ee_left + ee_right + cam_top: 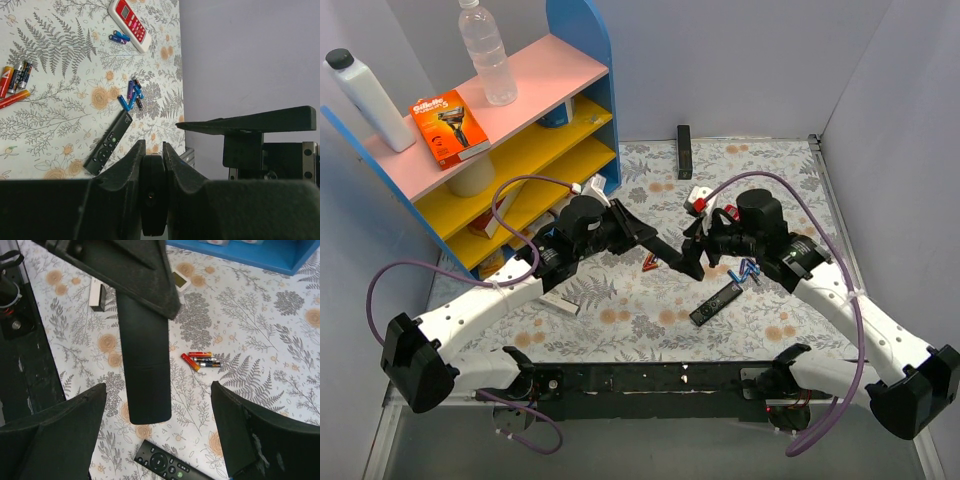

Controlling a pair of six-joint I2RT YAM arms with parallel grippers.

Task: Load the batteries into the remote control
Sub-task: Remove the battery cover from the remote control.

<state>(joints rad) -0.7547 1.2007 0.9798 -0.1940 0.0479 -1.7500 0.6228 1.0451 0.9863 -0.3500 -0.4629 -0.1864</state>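
My left gripper (pixel 625 226) is shut on the black remote control (pixel 655 245) and holds it above the mat, plain back up. In the left wrist view the remote (pixel 152 195) shows end-on, clamped in the gripper (pixel 152 150). My right gripper (pixel 692 258) is open at the remote's free end. In the right wrist view the remote's back (pixel 145 365), with a cover seam, lies between that gripper's (pixel 159 386) spread fingers, touching neither. The blue batteries (pixel 748 270) lie on the mat by the right arm; they also show in the left wrist view (pixel 131 95).
A second black remote (pixel 717 302) lies buttons up on the mat; the right wrist view shows it too (pixel 165 462). Red/orange cells (pixel 200 360) lie mid-mat. A red-and-white remote (pixel 698 200), a black box (pixel 684 150) at the back and a shelf unit (pixel 520 150) at left.
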